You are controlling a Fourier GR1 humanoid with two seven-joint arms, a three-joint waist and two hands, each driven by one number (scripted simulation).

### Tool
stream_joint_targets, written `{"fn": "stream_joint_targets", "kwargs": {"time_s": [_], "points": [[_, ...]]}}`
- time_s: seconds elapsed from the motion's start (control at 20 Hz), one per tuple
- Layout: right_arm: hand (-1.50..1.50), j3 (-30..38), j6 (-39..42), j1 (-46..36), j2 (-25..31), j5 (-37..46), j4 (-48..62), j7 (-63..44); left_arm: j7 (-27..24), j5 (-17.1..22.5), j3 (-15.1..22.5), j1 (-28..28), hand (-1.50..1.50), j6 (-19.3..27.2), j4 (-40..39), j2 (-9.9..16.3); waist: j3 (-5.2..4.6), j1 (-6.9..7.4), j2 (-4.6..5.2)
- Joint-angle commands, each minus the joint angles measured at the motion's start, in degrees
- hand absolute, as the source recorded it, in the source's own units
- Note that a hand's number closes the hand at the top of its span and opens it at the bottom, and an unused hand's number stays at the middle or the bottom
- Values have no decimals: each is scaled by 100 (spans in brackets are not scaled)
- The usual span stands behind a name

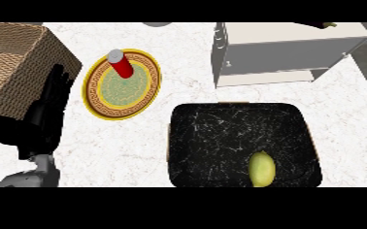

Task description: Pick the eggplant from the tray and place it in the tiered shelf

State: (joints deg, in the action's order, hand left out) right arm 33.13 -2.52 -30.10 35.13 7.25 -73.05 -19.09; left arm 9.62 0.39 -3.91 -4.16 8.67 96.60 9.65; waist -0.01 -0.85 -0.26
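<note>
From my feed, white marble counter [129,145]; the eggplant [262,169], yellowish-green I think, sits at 5 o'clock in the black tray [215,140]. Tiered shelf [287,53] at 1 o'clock. Left hand [44,111] at 9 o'clock, fingers relaxed, holding nothing.

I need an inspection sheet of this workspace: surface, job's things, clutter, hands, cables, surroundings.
Surface: white marbled counter.
Job's things: yellow-green eggplant lies in the black tray, near its lower right; grey tiered shelf stands behind the tray.
Clutter: red can upright on the yellow-rimmed plate; wicker basket at far left.
Hands: left hand open, fingers up, resting at the left edge; right hand not in view.
Cables: nothing seen.
Surroundings: nothing seen beyond the counter.
</note>
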Motion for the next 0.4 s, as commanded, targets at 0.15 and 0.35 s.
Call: {"fn": "stream_joint_targets", "kwargs": {"time_s": [0.15, 0.35], "points": [[-150, 857, 1023, 1034, 509, -1001, -127, 458, 17, -82, 74, -38, 0, -14, 5, -107, 3, 50, 18], [-150, 919, 1067, 1230, 517, -1192, -340, 551, -346, 128, -134, 271, 0, -365, -87, 16, 1, 82, 21]]}}
